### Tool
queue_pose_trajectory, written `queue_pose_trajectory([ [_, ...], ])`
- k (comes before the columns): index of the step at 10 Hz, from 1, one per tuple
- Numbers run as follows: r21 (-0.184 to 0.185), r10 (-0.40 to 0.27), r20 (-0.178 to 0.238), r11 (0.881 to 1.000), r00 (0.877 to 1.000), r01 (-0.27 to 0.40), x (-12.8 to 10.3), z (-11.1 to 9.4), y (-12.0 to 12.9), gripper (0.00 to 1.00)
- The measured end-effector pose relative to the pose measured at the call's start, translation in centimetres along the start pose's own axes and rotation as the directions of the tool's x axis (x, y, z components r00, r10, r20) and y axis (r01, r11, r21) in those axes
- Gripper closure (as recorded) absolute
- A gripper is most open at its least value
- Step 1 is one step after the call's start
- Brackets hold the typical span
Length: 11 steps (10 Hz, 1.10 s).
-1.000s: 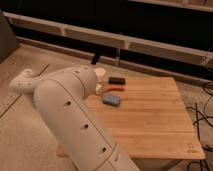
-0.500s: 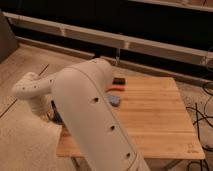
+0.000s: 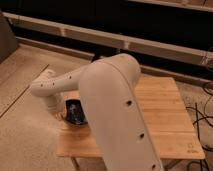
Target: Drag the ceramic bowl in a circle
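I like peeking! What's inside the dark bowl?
Only glossy dark inside with pale glints shows in the ceramic bowl. The pincer sits at its left rim; the white arm covers its right side.

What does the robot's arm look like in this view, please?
The arm is smooth, glossy off-white, built of thick rounded tubular links, with small dark holes along the nearest one. Its end effector looks pale too, down by the ceramic bowl near the wooden table edge.

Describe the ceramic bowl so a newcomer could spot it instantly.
Start at the wooden table, then go to its left edge, below the white arm. The ceramic bowl is held up there by the end effector: small, round, glossy black, the only dark thing visible against the pale wood.
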Motion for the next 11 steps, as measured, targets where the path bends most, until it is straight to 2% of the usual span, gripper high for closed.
queue_pose_trajectory([
  [2,0.005,0.063,-0.031,0.998,0.998,-0.063,-1.8,0.6,-2.8,1.0],
  [4,0.026,0.095,-0.054,0.995,0.994,-0.093,-3.5,1.0,-5.0,1.0],
  [6,0.078,0.099,-0.071,0.993,0.993,-0.093,-6.5,0.9,-6.5,1.0],
  [8,0.124,0.055,-0.072,0.991,0.996,-0.046,-9.6,0.3,-5.8,1.0],
  [9,0.137,0.016,-0.071,0.991,0.997,-0.006,-11.2,0.0,-4.2,1.0],
  [10,0.137,-0.016,-0.07,0.99,0.997,0.025,-12.1,0.0,-2.6,1.0],
  [11,0.112,-0.05,-0.067,0.992,0.997,0.057,-13.0,-0.1,-0.1,1.0],
])
